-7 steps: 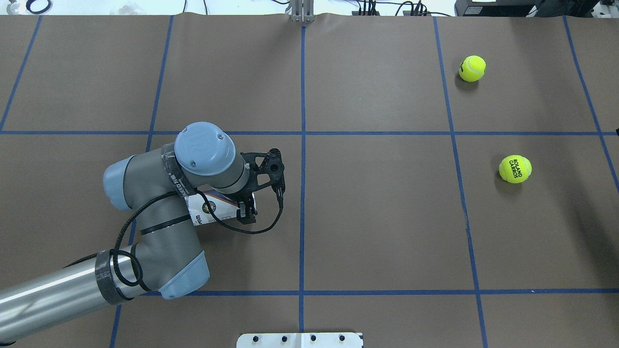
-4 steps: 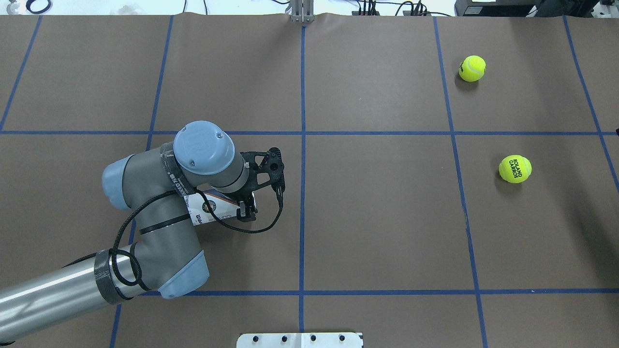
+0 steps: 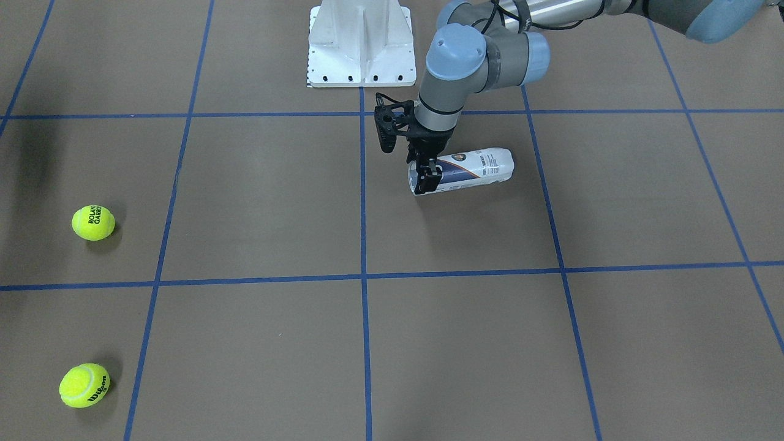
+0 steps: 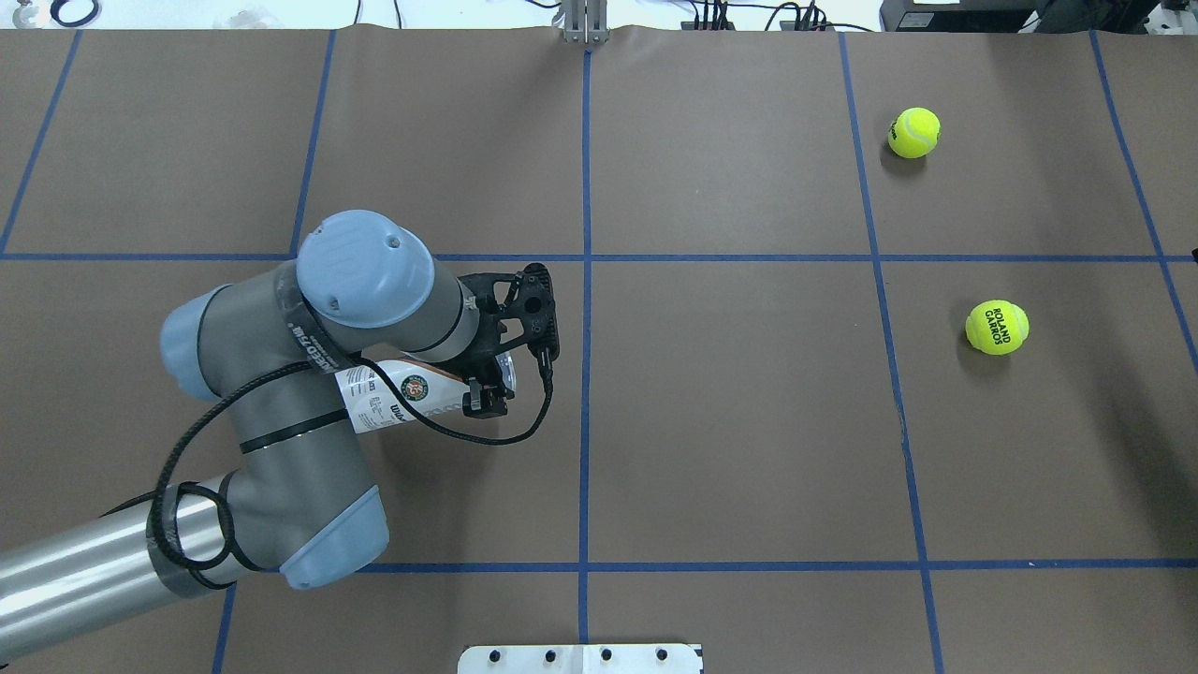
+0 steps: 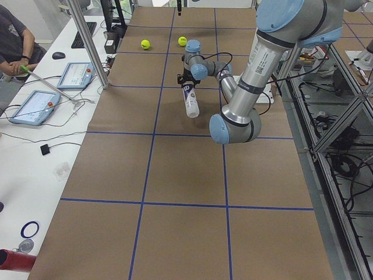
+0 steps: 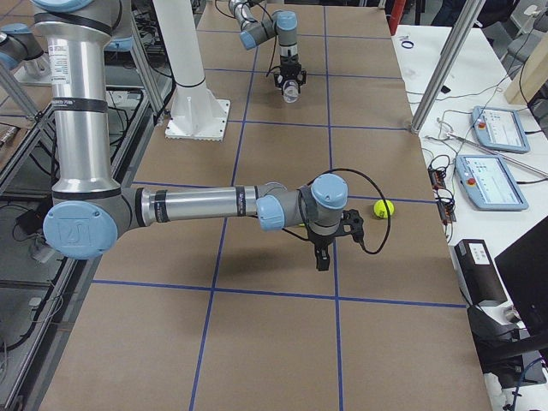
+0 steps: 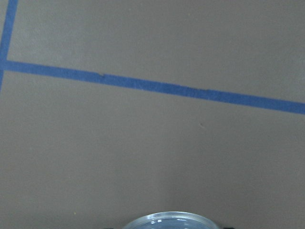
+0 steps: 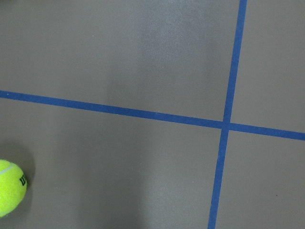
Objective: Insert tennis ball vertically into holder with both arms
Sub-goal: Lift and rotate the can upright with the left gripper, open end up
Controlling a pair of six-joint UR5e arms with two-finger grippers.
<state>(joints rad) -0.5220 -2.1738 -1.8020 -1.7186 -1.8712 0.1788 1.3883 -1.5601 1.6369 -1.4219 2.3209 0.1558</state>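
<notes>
Holder (image 4: 402, 398) held on side in the air, lifted off table (image 4: 749, 421). Long axis runs crosswise, open rim toward table centre. Left claw (image 4: 487, 395) clenched on holder's rim end from above, so you likely tip it upright next. Roland Garros ball (image 4: 997, 327) and Wilson ball (image 3: 84, 385) well apart from holder, on right arm's side. Right claw (image 6: 321, 257) nearer them; can't tell if released or clenched.

"ROLAND GARROS" stood in black capitals on one tennis ball (image 4: 997, 327). The second ball (image 3: 84, 385) carried "Wilson" in black script. The can (image 4: 384, 402) bore a white label with "Wil…" partly readable beside a round emblem; its finer print was too small to read.
</notes>
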